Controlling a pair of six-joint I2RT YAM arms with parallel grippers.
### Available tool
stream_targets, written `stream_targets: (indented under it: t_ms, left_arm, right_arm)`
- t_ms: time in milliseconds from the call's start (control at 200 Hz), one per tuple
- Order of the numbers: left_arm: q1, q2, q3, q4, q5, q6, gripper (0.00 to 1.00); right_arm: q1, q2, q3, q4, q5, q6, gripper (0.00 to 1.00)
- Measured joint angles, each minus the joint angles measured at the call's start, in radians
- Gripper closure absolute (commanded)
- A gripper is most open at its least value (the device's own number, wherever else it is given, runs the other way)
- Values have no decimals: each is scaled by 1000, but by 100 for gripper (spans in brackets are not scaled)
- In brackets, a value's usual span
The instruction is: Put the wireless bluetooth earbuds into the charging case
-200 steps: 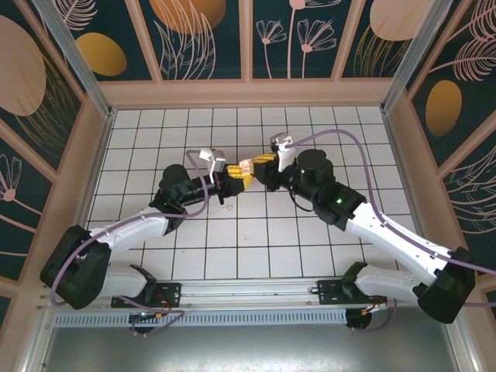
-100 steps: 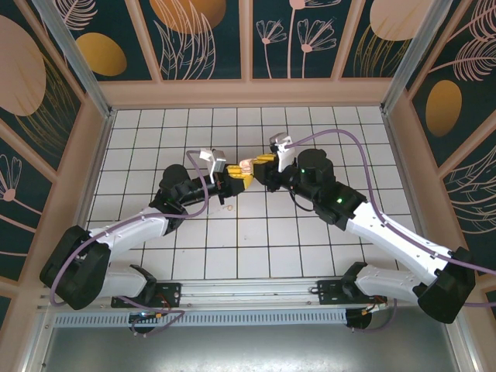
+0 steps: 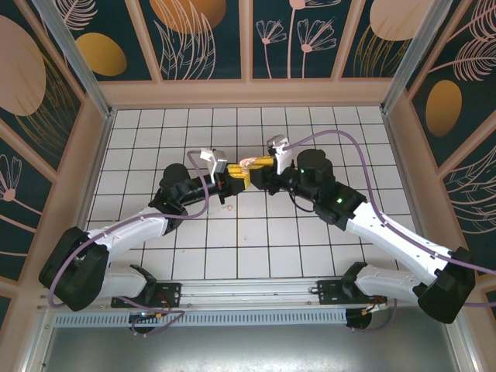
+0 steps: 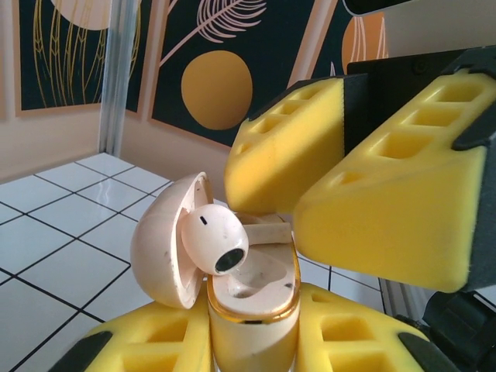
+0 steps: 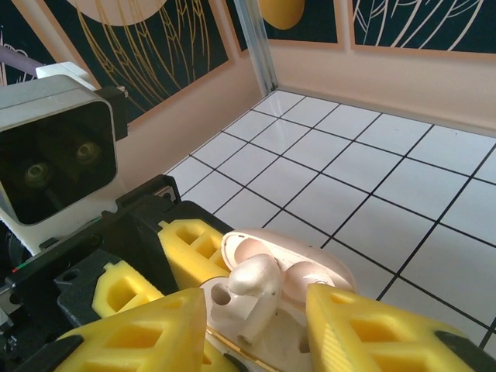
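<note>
No lettering, brand, number or sign can be read — neither on the charging case (image 4: 252,314) and earbud (image 4: 211,236), nor on the grey camera housing (image 5: 54,147) or the leaf-patterned wall panels (image 3: 205,35).

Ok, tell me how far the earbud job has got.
Done: the case is open and clamped in the left gripper. In hand: one earbud sits at the case's mouth and looks not fully seated, with the right gripper open around it. Left: press it home. I cannot tell whether a second earbud is already in.
</note>
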Motion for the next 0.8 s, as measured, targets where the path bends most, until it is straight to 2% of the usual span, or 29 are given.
stream_targets:
  t_ms: [280, 586, 801]
  left_arm:
    - [0, -13, 0, -36, -23, 57, 79]
    - [0, -33, 0, -174, -44, 264, 79]
    - [0, -32, 0, -286, -52, 401, 80]
  right_arm:
    - [2, -7, 3, -22, -1, 13, 58]
    - [-62, -32, 89, -129, -99, 114, 61]
    - [-77, 48, 209, -263, -180, 163, 64]
